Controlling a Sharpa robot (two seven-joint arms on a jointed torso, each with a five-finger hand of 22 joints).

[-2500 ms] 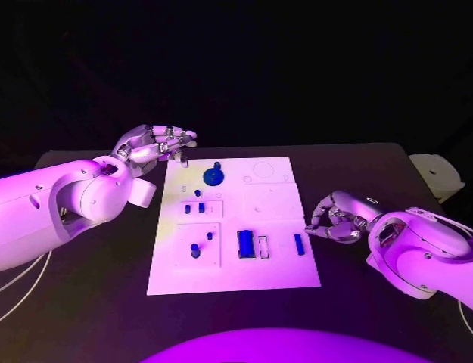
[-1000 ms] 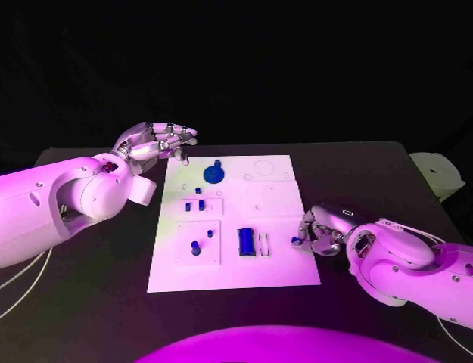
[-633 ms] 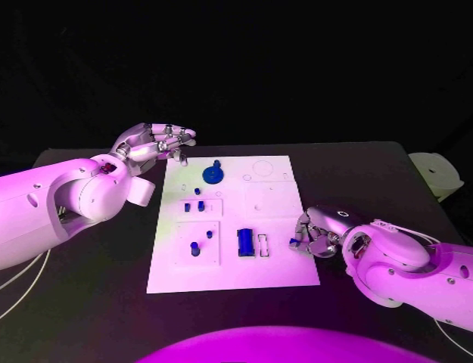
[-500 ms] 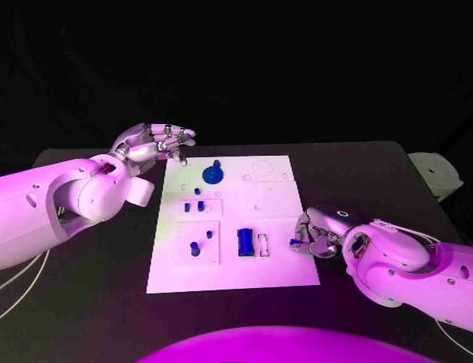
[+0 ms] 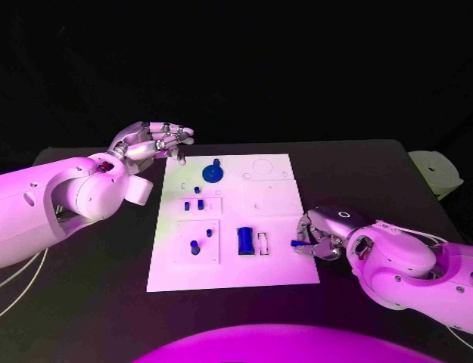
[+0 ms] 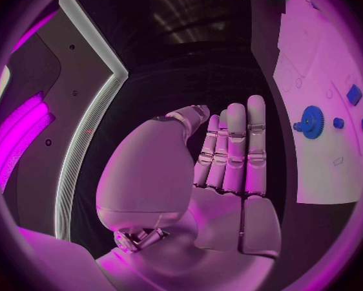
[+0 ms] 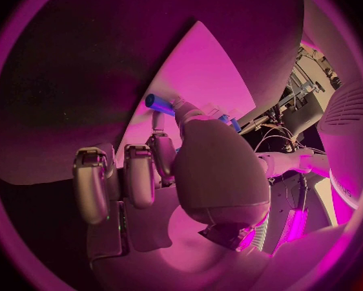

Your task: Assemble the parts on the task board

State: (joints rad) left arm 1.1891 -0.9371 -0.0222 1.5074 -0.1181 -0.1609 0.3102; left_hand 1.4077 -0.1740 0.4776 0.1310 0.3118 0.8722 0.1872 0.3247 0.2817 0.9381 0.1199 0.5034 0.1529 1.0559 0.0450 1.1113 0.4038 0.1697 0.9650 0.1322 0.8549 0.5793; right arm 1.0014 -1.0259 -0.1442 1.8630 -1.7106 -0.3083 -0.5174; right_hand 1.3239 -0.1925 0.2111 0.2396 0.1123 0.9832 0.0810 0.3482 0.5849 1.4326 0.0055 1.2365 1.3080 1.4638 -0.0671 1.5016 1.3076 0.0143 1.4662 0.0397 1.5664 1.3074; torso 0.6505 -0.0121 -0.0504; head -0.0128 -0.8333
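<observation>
Right hand [image 5: 322, 236] pinching a small blue peg [image 5: 298, 243] at the board [image 5: 269, 272] edge, lower right of centre. Left hand [image 5: 152, 141] upper left, fingers curled, holding nothing. Probably light, stiff, slippery; best gripped mid-length.

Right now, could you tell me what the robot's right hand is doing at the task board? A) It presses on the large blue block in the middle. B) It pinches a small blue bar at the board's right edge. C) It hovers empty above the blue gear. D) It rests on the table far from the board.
B: the right hand pinches the small blue bar at the right edge of the task board.
</observation>
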